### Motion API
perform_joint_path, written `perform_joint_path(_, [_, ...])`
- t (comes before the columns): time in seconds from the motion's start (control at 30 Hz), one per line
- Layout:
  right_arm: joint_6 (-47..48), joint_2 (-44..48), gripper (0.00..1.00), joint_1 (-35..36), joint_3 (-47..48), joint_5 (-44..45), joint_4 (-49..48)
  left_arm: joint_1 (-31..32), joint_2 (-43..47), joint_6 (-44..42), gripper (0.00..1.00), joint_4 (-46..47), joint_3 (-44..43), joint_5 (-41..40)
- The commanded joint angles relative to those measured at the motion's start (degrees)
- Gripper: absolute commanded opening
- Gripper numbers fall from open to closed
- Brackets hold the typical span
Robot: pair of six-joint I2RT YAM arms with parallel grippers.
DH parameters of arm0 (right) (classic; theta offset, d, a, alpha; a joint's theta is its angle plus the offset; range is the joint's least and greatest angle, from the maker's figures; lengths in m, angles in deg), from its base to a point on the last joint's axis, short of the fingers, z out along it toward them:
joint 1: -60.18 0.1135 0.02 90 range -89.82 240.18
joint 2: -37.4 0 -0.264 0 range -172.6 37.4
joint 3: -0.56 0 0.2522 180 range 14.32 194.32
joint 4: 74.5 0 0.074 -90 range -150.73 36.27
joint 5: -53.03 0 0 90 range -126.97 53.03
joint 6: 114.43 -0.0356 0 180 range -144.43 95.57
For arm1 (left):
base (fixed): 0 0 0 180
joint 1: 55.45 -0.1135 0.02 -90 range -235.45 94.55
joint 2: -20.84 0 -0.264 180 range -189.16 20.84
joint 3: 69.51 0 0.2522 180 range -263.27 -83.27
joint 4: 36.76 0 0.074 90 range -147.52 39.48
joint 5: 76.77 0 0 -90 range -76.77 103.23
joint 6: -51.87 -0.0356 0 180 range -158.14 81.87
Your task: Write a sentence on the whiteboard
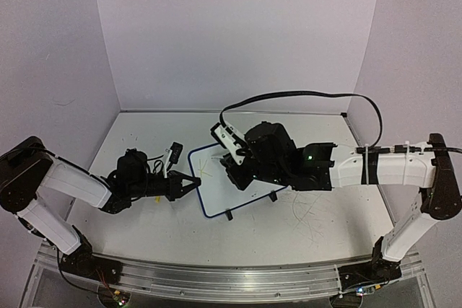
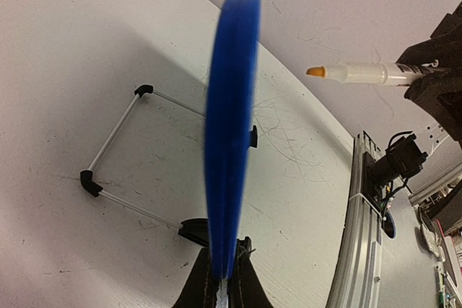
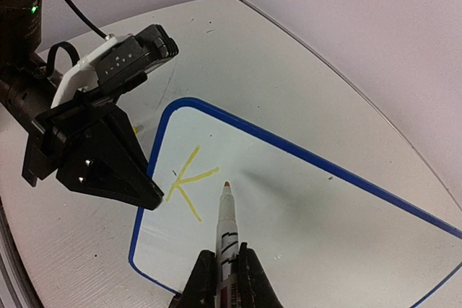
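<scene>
The whiteboard [image 1: 213, 191], white with a dark-blue frame [image 3: 303, 153], stands tilted on black wire feet [image 2: 115, 156] mid-table. Of the sentence, a single yellow letter K [image 3: 186, 182] shows near the board's left edge. My left gripper [image 1: 190, 184] is shut on that left edge; the left wrist view has the blue frame [image 2: 231, 128] edge-on between the jaws of the left gripper [image 2: 227, 279]. My right gripper [image 3: 226, 254] is shut on a white marker [image 3: 228, 225], its orange tip just right of the K. I cannot tell whether the tip touches the board.
Grey scratch marks cover the tabletop [image 1: 310, 214] right of the board. An aluminium rail [image 1: 216, 279] runs along the near edge. Walls enclose the left, back and right. A black cable [image 1: 303, 94] arcs over the right arm.
</scene>
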Motion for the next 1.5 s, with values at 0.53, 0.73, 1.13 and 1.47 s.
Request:
perform_joint_path(0.53, [-0.7, -1.7, 0.0, -0.4, 1.7, 1.2, -2.6, 0.7, 1.9, -1.6, 0.0, -4.7, -1.7, -2.0])
perform_joint_path(0.73, [-0.4, -2.8, 0.0, -0.5, 3.3, 1.4, -2.6, 0.8, 1.9, -1.7, 0.0, -4.6, -1.7, -2.0])
perform_joint_path(1.13, [-0.4, -3.8, 0.0, -0.4, 3.9, 2.5, -3.2, 0.8, 1.2, -2.0, 0.0, -4.6, -2.3, -1.8])
perform_joint_path(1.47, [-1.6, -5.5, 0.0, -0.8, 4.4, 4.3, -2.7, 0.8, 1.6, -1.8, 0.0, -4.7, -1.8, -1.9])
